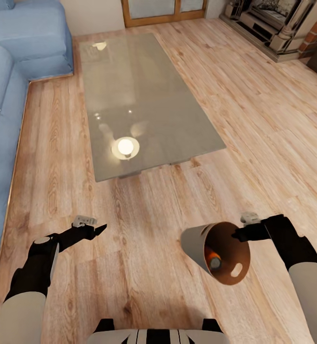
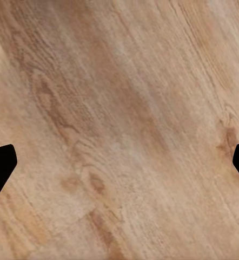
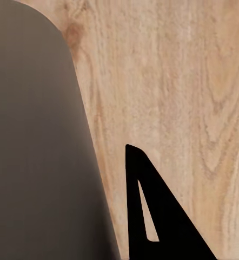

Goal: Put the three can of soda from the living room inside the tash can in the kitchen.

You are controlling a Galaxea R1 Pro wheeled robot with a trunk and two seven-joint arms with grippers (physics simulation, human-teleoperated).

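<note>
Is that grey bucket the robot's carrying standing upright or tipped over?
Tipped: the bin hangs from the right gripper with its brown mouth facing the camera, an orange can inside.

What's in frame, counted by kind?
Sofa: 1
Glass table: 1
Fireplace: 1
Bin, tilted, held at its rim by the right hand: 1
Can, orange, inside the bin: 1 visible
Left hand, open and holding nothing: 1
Total with both hands: 7
</note>
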